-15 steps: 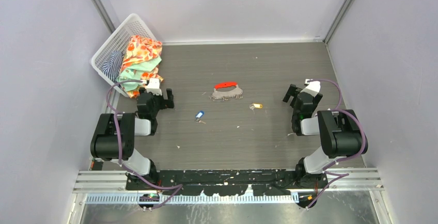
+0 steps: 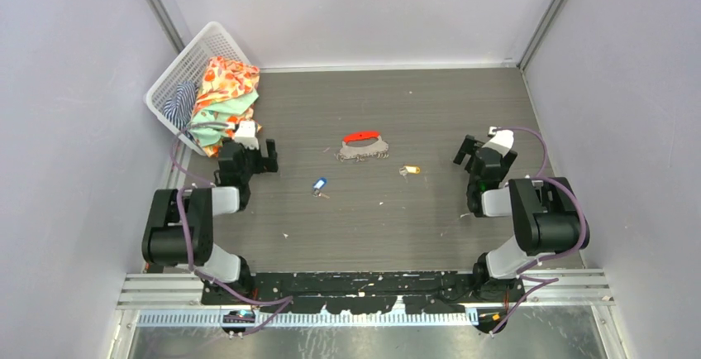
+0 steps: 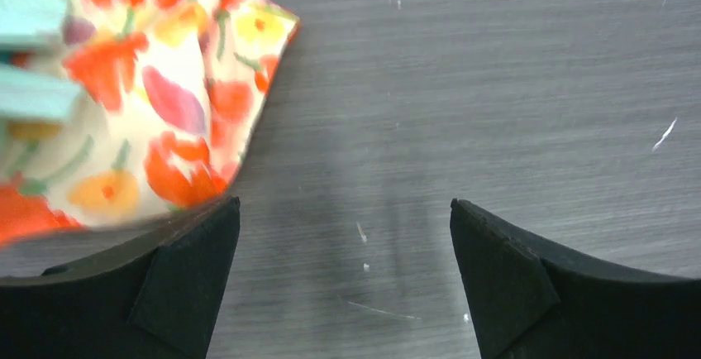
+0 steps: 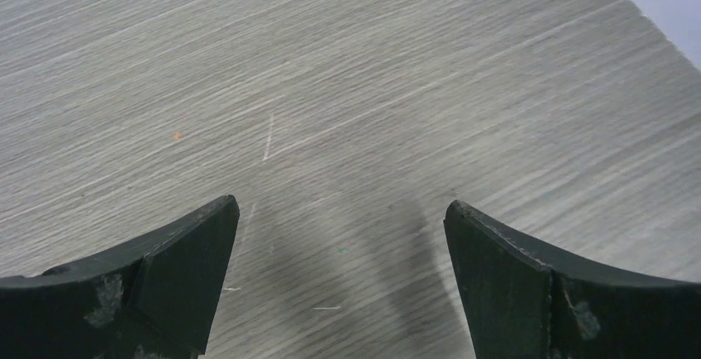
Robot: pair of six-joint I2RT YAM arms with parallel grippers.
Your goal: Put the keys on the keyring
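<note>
In the top view the keyring [image 2: 364, 147], a grey curved piece with a long red handle, lies mid-table. The yellow-headed key [image 2: 410, 169] rests just right of it, the blue-headed key [image 2: 319, 184] lower left. My left gripper [image 2: 250, 155] hovers open at the left, well clear of the keys. My right gripper [image 2: 477, 151] stands open at the right. Both wrist views show only bare table between wide-apart fingers [image 3: 190, 284] [image 4: 178, 268]. Neither keys nor keyring appear in the wrist views.
A white basket [image 2: 175, 78] with floral and striped cloth [image 2: 223, 94] sits at the back left, the cloth spilling toward my left gripper; its floral cloth [image 3: 140, 86] fills the left wrist view's upper left. Grey walls close in on three sides.
The left arm has barely moved. The right arm and the keys are unchanged.
</note>
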